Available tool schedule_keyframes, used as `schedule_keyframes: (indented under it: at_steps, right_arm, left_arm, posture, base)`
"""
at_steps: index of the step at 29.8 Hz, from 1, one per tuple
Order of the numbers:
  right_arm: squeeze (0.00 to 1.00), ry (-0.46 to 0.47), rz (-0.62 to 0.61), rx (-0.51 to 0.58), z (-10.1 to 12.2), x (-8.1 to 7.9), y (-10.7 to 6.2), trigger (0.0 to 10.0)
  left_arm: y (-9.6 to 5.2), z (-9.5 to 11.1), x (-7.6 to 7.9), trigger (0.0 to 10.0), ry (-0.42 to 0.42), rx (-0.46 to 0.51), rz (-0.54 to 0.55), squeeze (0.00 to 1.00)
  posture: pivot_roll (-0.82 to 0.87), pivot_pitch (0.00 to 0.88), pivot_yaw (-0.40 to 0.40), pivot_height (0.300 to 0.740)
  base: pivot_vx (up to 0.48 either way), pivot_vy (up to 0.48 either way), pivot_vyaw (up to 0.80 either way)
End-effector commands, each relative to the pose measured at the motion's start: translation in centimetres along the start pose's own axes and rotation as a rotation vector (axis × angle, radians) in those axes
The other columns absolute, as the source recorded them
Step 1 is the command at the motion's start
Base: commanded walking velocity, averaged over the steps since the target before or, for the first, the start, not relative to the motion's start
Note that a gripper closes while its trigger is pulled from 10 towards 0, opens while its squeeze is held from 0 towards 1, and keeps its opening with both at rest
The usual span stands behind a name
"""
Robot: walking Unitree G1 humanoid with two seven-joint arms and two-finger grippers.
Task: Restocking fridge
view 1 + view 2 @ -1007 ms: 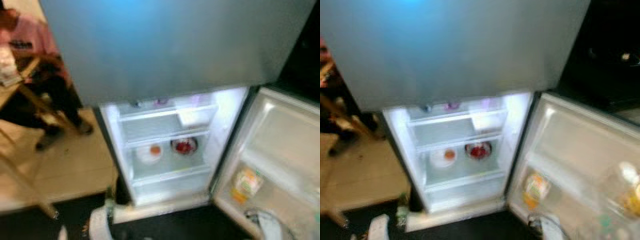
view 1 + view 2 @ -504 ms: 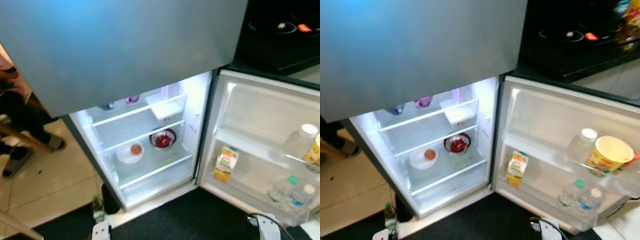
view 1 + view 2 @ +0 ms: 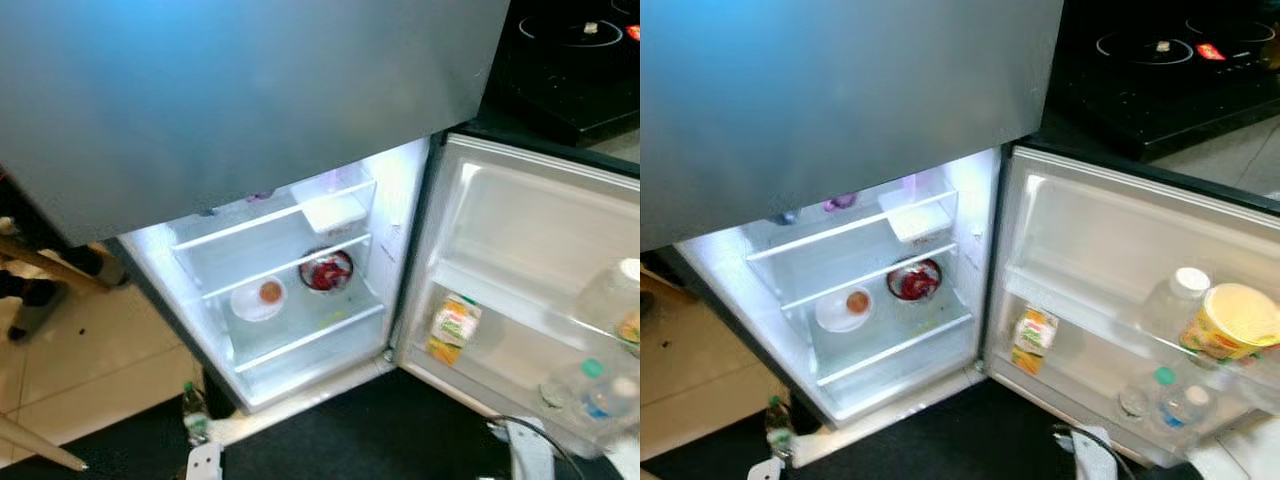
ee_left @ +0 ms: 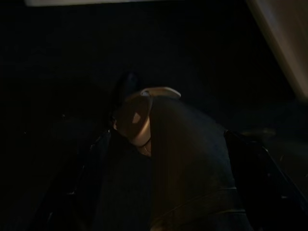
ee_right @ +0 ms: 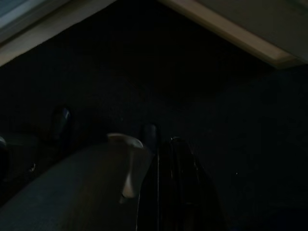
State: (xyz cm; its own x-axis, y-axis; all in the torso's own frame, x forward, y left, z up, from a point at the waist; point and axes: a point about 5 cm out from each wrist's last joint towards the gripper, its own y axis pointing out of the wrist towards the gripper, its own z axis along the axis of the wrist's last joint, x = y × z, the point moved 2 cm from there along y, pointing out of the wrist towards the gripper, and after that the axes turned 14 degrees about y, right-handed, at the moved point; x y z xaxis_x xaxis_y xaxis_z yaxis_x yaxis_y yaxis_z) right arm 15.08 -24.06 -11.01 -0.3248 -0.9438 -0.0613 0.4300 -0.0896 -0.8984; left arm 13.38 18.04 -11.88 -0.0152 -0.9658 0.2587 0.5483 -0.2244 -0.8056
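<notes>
The fridge's lower compartment [image 3: 300, 345] stands lit and open under the shut grey upper door [image 3: 250, 90]. Its door [image 3: 530, 230] is swung out to the right. On the middle shelf sit a white bowl [image 3: 258, 298] holding something orange and a bowl of red pieces [image 3: 326, 271]. A white box [image 3: 337, 212] rests on the shelf above. The door shelves carry a juice carton [image 3: 454, 327], clear bottles [image 3: 1175, 300] and a yellow tub [image 3: 1233, 322]. My left arm [image 3: 203, 462] and right arm [image 3: 530, 450] hang low at the frame's bottom edge; both wrist views are very dark.
A small green-capped bottle [image 3: 193, 412] stands on the floor by the fridge's left corner. A black mat [image 3: 350, 430] lies in front. A dark stove top [image 3: 1160, 60] is at the upper right. A wooden leg [image 3: 40, 262] and a person's shoe [image 3: 35, 305] are at the left.
The camera has swung right and the blur has cleared, bringing the door shelves into view; the person at the left has slid mostly out of frame. Nothing inside the fridge has moved.
</notes>
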Motion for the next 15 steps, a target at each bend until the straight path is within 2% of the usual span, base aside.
schedule_keyframes:
  at_steps: [1,7,10,15]
  right_arm:
    - [0.0,0.016,-0.008,0.003,0.08,0.21,-0.03,10.0]
    - [0.0,0.015,-0.006,0.0,-0.05,0.12,-0.02,10.0]
    - [0.0,0.014,-0.004,-0.001,-0.06,0.08,-0.01,10.0]
    - [0.0,0.014,-0.003,-0.002,-0.11,0.02,0.0,10.0]
  left_arm:
    - [-0.26,-1.44,0.32,10.0,-0.001,-0.052,-0.018,0.0]
    - [-0.29,-1.48,0.22,10.0,0.003,-0.053,-0.011,0.0]
    - [-0.35,-1.61,-0.2,10.0,-0.005,-0.07,0.034,0.0]
    - [-0.33,-1.49,-0.12,10.0,-0.004,-0.059,0.021,0.0]
  posture:
    - [-0.03,0.045,0.035,0.74]
    - [-0.03,0.046,0.034,0.74]
    - [-0.03,0.047,0.034,0.74]
    - [-0.03,0.047,0.036,0.74]
  base:
    - [0.0,-0.48,0.0]
    - [0.0,-0.456,0.0]
    - [0.0,0.0,0.0]
    - [0.0,0.0,0.0]
